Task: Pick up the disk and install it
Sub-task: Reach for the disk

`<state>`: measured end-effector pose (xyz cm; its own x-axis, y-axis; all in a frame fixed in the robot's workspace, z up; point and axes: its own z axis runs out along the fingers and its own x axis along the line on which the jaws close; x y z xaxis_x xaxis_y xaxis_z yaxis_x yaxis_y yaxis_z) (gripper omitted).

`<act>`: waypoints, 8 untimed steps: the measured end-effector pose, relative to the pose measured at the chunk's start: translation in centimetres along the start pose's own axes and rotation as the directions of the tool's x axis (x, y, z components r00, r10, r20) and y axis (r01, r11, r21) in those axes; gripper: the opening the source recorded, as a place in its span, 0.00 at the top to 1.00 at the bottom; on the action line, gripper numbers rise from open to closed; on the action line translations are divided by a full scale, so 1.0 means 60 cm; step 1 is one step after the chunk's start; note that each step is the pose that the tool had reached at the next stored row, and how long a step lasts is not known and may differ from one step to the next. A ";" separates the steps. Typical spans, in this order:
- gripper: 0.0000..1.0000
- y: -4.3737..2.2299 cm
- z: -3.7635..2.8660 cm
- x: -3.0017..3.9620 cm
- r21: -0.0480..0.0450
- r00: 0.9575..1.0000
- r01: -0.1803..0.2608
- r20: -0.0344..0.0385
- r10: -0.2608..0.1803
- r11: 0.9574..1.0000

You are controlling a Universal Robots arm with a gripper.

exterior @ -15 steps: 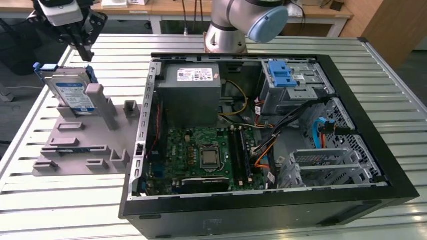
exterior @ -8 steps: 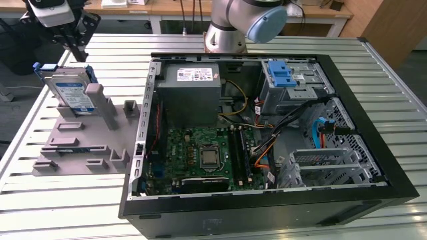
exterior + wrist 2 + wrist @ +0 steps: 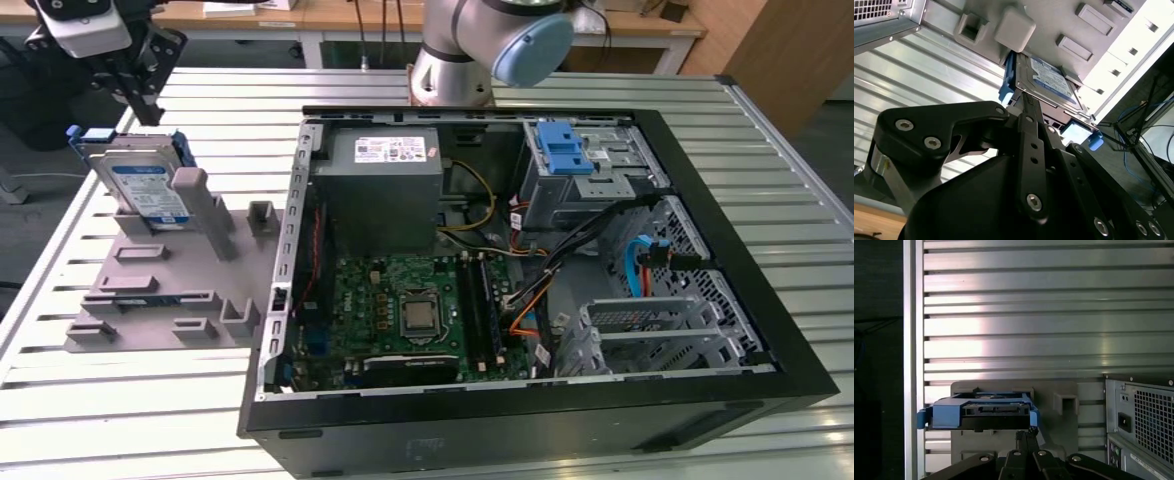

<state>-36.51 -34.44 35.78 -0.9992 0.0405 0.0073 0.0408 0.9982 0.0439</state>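
My hand (image 3: 139,98) hovers just above the top edge of the disk (image 3: 144,183), with the fingers pressed together and nothing between them. The disk stands upright in a grey holder (image 3: 158,292) on the slatted desk (image 3: 120,410), at the exterior view's left of the open computer case (image 3: 747,330). In both wrist views my fingertips (image 3: 1026,435) sit close by the disk's blue rail (image 3: 944,416); I can't tell if they touch.
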 end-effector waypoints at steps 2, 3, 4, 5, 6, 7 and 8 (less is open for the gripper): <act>0.89 0.000 0.001 0.003 0.000 1.000 0.000 0.000 0.000 1.000; 0.89 0.000 0.001 0.003 0.000 1.000 0.000 0.000 0.000 1.000; 0.89 0.000 0.001 0.003 0.000 1.000 0.000 0.000 0.000 1.000; 0.89 0.000 0.001 0.003 0.000 1.000 0.000 0.000 0.000 1.000; 0.89 0.000 0.001 0.004 0.000 1.000 0.000 0.000 0.000 1.000; 0.89 0.000 0.001 0.004 0.000 1.000 0.000 0.000 0.000 1.000; 0.89 0.000 0.001 0.005 0.000 1.000 0.000 0.000 0.000 1.000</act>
<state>-36.84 -34.43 35.71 -0.9991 0.0407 0.0073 0.0410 0.9982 0.0439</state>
